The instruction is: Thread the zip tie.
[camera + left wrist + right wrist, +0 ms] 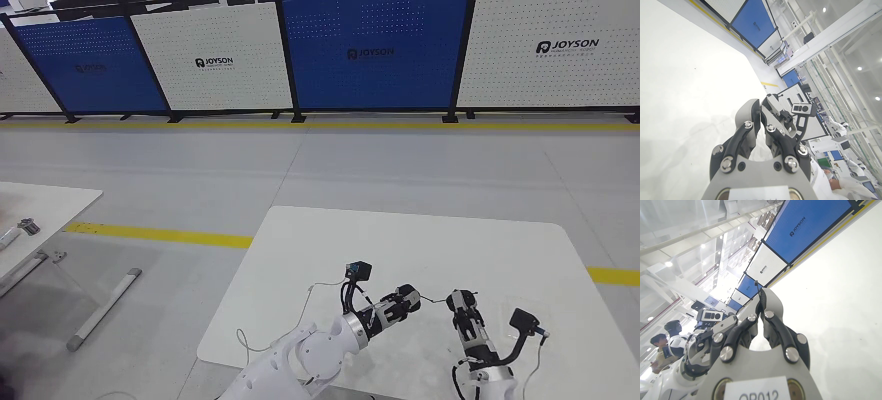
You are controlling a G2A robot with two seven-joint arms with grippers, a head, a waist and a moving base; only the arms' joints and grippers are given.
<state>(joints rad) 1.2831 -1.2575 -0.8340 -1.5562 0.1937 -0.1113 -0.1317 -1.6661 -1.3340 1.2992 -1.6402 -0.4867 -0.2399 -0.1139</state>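
A thin black zip tie (431, 298) stretches between my two grippers above the near part of the white table (400, 240). My right gripper (762, 291) is shut on the zip tie (757, 287). Its small square head pokes out just past the fingertips. My left gripper (760, 106) is shut, with its tips close to the right gripper (770, 99) just beyond. In the top view the left gripper (410, 296) and the right gripper (458, 299) face each other, a short gap apart, and the tie reaches both. The part of the tie inside the left fingers is hidden.
The white tabletop spreads wide and bare beyond the grippers. A second white table (40, 205) with a small metal part (28, 226) stands off to the left. Blue and white panels (370, 50) line the back behind a yellow floor line.
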